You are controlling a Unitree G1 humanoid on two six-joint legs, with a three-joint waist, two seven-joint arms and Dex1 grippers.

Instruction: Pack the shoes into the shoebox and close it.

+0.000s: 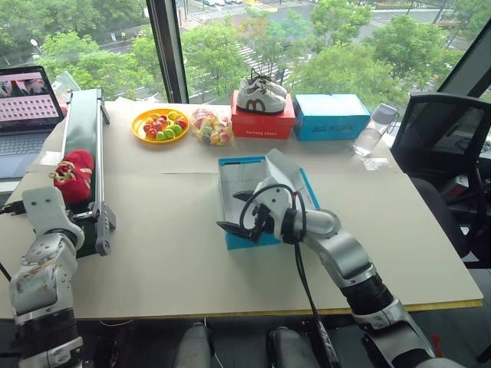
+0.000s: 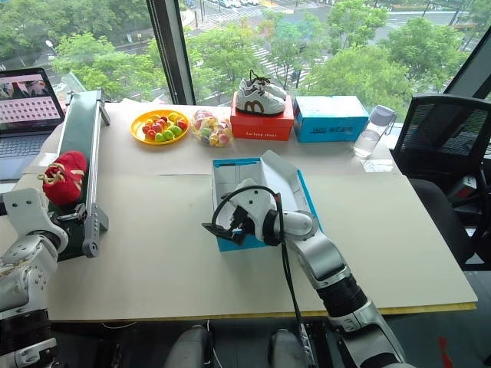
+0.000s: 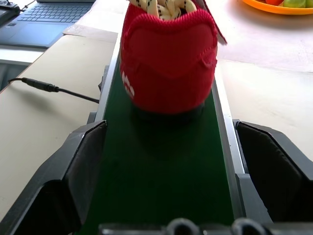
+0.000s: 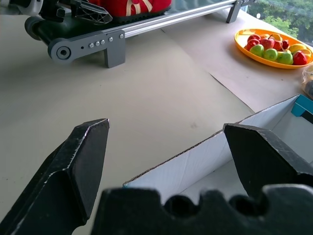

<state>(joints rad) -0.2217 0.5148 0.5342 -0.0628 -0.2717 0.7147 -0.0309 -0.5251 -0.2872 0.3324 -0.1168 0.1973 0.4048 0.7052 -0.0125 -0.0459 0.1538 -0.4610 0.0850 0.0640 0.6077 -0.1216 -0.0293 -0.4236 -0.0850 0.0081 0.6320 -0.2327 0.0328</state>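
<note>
The bright blue cardboard shoebox sits open in the middle of the pale bench, white inside, its lid leaning up on the far right side. It serves as the landmark here.

Right gripper hangs at the shoebox's near left corner, over the front wall, and its two black fingers are spread wide with nothing between them. In the right wrist view the box's white inner wall runs under the gap, and the fingers touch neither it nor the bench.

Well to the left of the shoebox lies the narrow green conveyor belt with grey metal rails. On it rests a small red fabric sneaker with pale yellow laces, heel toward the left gripper. That gripper waits at the belt's near end, black fingers splayed wide to either side of the green strip, just short of the sneaker and gripping nothing.

Beyond the shoebox, along the window edge: an orange plate of mixed fruit, a clear bag of sweets, a red box carrying white-grey sneakers, a plain light-blue box and a clear bottle. Far left of the shoebox, an open laptop.
</note>
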